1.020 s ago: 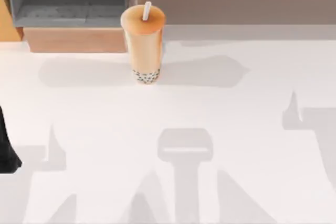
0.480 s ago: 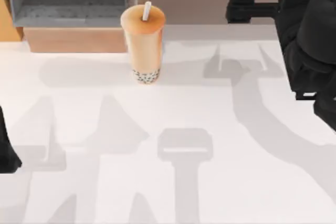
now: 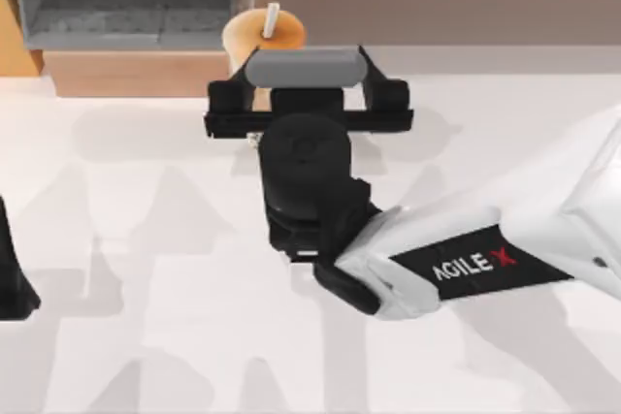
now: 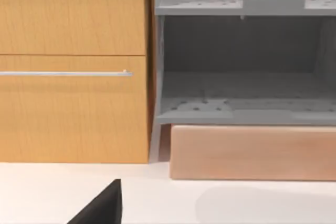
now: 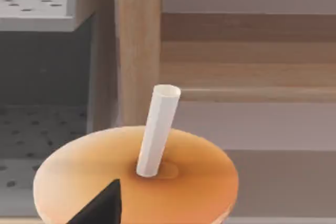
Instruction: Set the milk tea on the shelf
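Observation:
The milk tea [image 3: 264, 34] stands upright on the white table near the back, its peach lid and white straw [image 3: 272, 18] showing past my right gripper [image 3: 306, 109]. That gripper hovers over the cup's near side and hides its body. In the right wrist view the lid [image 5: 157, 187] sits close below, with one dark fingertip [image 5: 105, 205] off to its side; the gripper is open and holds nothing. The shelf [image 3: 437, 7] is the long brown ledge behind and right of the cup, also visible as [image 5: 252, 77]. My left gripper [image 3: 12, 288] is parked at the left edge, open.
A grey-lined box compartment [image 3: 126, 7] on a light wood base [image 3: 141, 73] stands behind and left of the cup. An orange cabinet [image 4: 73, 66] with a metal handle adjoins it. A wooden post [image 5: 136, 40] separates compartment and shelf. My right arm [image 3: 466, 259] crosses the table's right half.
My right arm swept in from the back right and now hangs over the cup's near side. The cup has not moved. The left arm stayed parked.

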Motion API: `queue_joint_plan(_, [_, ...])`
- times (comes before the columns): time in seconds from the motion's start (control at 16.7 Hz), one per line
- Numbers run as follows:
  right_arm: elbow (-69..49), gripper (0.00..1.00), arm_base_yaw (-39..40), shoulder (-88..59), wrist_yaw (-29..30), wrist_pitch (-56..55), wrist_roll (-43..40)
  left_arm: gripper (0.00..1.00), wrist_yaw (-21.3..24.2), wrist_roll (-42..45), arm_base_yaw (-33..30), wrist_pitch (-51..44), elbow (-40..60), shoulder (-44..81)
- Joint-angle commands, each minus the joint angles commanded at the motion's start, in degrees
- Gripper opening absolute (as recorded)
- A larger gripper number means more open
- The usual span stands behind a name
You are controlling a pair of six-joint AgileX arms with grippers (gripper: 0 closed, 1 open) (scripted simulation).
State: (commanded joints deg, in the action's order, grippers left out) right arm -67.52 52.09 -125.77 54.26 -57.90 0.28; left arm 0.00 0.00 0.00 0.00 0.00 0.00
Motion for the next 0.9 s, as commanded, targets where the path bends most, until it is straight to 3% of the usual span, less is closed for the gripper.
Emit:
queue_joint_plan(0.36, [-6.7,1.00,5.2,-13.0,5.6,-5.8,0.2,1.00,0.0,0.0,0.0,0.0,0.0,0.0])
queue_joint_plan(0.9, [-10.3,1.00,3.3,-14.7,3.7,-4.0,0.1,1.00,0.0,0.0,0.0,0.0,0.0,0.0])
